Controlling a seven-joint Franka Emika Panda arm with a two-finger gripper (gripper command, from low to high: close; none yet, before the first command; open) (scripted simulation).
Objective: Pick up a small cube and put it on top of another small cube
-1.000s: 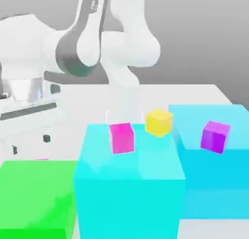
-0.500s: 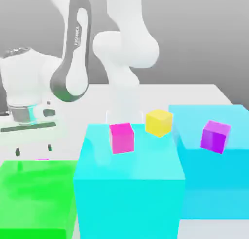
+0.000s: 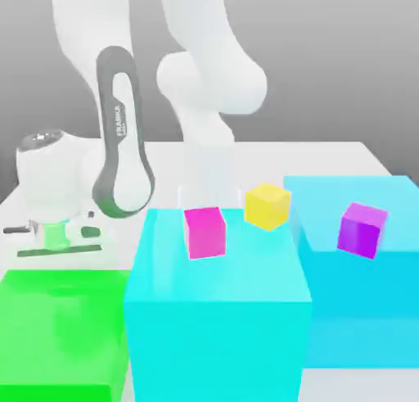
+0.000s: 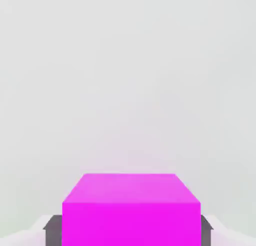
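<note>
Nearest in the exterior view stand a green block point(image 3: 61, 331) and a cyan block point(image 3: 217, 327), side by side. The hot-pink cube point(image 3: 204, 232) rests on the cyan block; at its 3 o'clock sit a yellow cube point(image 3: 268, 205) and a purple cube point(image 3: 362, 228), the latter on a second cyan block point(image 3: 368, 294). Behind the green block, which hides its fingertips, the gripper point(image 4: 128, 229) is clamped on the small cube point(image 4: 131, 210), dark fingers point(image 4: 52, 230) touching both sides. The white table point(image 3: 327, 159) lies beyond.
</note>
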